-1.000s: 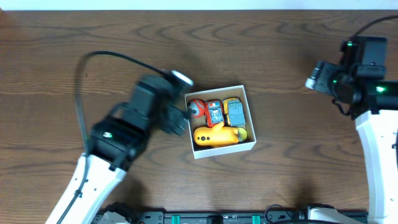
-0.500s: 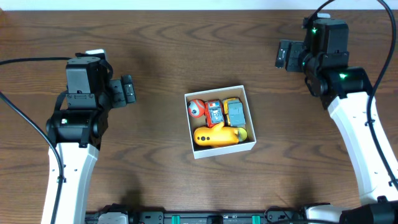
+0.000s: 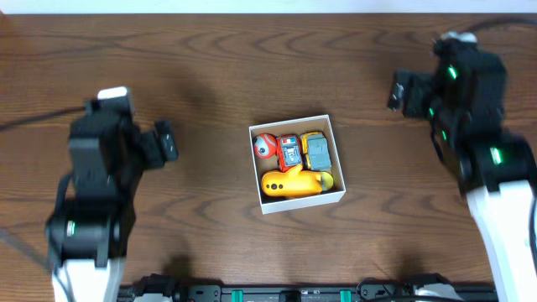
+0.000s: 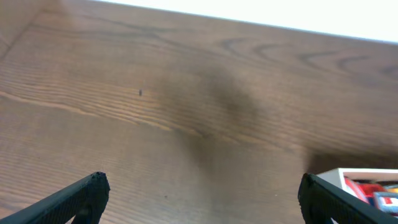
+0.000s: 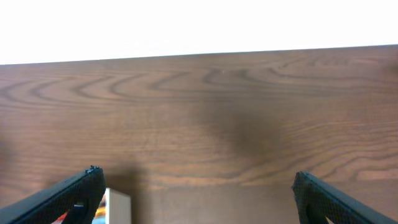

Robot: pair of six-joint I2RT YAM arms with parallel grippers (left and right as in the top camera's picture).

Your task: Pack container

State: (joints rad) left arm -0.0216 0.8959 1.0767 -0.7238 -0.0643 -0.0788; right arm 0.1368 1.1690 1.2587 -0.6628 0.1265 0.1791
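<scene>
The container (image 3: 337, 158), a small square box with white walls, sits mid-table and holds several toys: a red round one (image 3: 265, 146), a red and blue car (image 3: 289, 152), a grey and yellow car (image 3: 318, 151) and a yellow toy (image 3: 290, 182). My left gripper (image 3: 166, 143) is open and empty, well left of the box. My right gripper (image 3: 401, 91) is open and empty, up and to the right of it. The box's corner shows in the left wrist view (image 4: 357, 176) and in the right wrist view (image 5: 117, 205).
The brown wooden table (image 3: 268, 67) runs to a white far edge (image 5: 199, 31). A black rail (image 3: 285, 294) lies along the near edge.
The left arm has pulled back from the box to the far left and up a little. The right arm swung up, then shifted right. The box and toys have not moved.
</scene>
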